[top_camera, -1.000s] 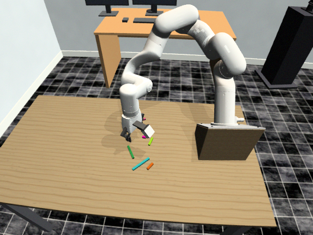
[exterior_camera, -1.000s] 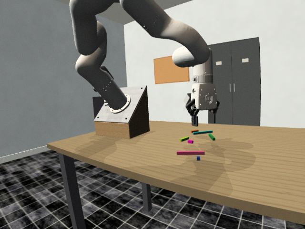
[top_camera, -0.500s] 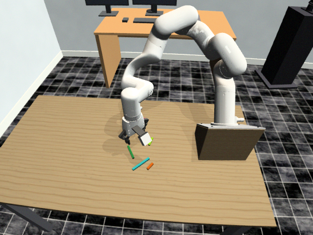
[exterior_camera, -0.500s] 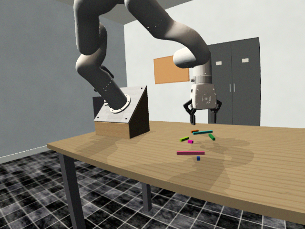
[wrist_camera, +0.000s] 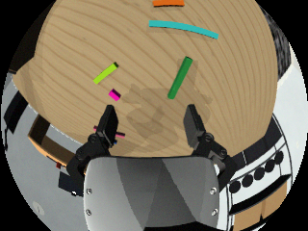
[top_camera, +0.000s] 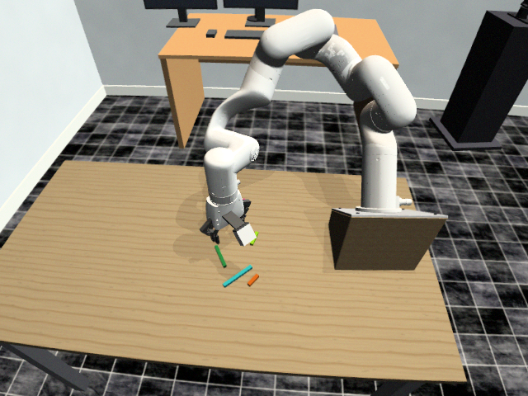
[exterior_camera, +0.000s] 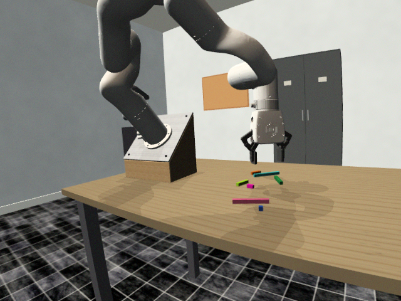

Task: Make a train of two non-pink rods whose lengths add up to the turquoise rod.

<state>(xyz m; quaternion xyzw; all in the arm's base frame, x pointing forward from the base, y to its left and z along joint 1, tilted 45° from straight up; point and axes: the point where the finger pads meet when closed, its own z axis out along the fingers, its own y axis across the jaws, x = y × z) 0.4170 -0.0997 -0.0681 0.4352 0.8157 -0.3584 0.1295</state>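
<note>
We are looking at a brown wooden surface [top_camera: 128, 276] [exterior_camera: 194, 194] [wrist_camera: 144, 43] that is standing on a dark tiled floor [top_camera: 128, 123] [exterior_camera: 48, 242]. In the top view, an orange desk [top_camera: 358, 38] is standing past it at 12 o'clock. In the exterior view, we are seeing a tall gray cupboard [exterior_camera: 323, 113] at 1 o'clock.

We are finding the turquoise rod [top_camera: 237, 275] [exterior_camera: 266, 174] [wrist_camera: 184, 28] lying flat. From it, in the top view, the orange rod [top_camera: 253, 280] [exterior_camera: 255, 172] [wrist_camera: 168, 3] is lying near at 4 o'clock, the green rod [top_camera: 220, 256] [exterior_camera: 278, 180] [wrist_camera: 180, 78] at 11 and the lime rod [top_camera: 253, 241] [exterior_camera: 242, 182] [wrist_camera: 106, 73] at 1. In the exterior view, the little magenta rod [exterior_camera: 250, 186] [wrist_camera: 115, 94] is sitting near the lime one, at 4 o'clock. The long pink rod [exterior_camera: 250, 200] [wrist_camera: 120, 135] is lying at 6 o'clock from the magenta one, and the tiny blue rod [exterior_camera: 260, 208] is sitting just beside the pink one, at 4 o'clock.

Our hand [top_camera: 231, 221] [exterior_camera: 268, 161] [wrist_camera: 150, 112] is pointing down above the surface. Its fingers are spreading all the way apart, and it is holding nothing and touching nothing.
</note>
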